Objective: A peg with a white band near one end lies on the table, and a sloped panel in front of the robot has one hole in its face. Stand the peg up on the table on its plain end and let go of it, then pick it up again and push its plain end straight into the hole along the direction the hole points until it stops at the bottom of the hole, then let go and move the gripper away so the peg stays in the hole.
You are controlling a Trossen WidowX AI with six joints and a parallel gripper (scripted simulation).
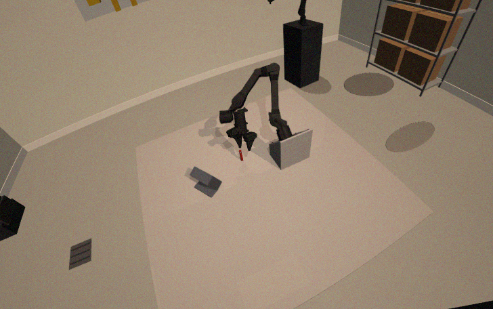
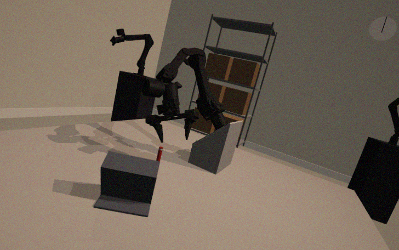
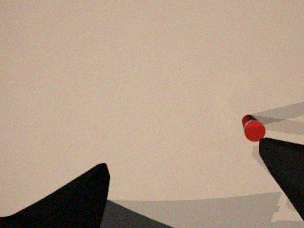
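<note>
The red peg point(image 1: 241, 155) point(image 2: 159, 154) point(image 3: 254, 131) stands upright on the table, its white band near the top. My gripper point(image 1: 244, 148) point(image 2: 174, 140) point(image 3: 185, 159) is open wide and empty, pointing down with its fingertips above the peg's top. The peg is not centred between the fingers: in the wrist view its top shows close to the tip of the right-hand finger. The dark grey sloped panel point(image 1: 205, 177) point(image 2: 127, 182) stands on the table beyond the peg. Its hole does not show in any view, and the panel is outside the wrist view.
A grey block with slanted sides point(image 1: 296, 150) point(image 2: 206, 153) stands at the arm's base. The arm's shadow falls on the table around the peg. Black pedestals, one point(image 1: 303, 54) behind the arm, and a shelf rack with boxes point(image 1: 409, 47) stand farther off in the room.
</note>
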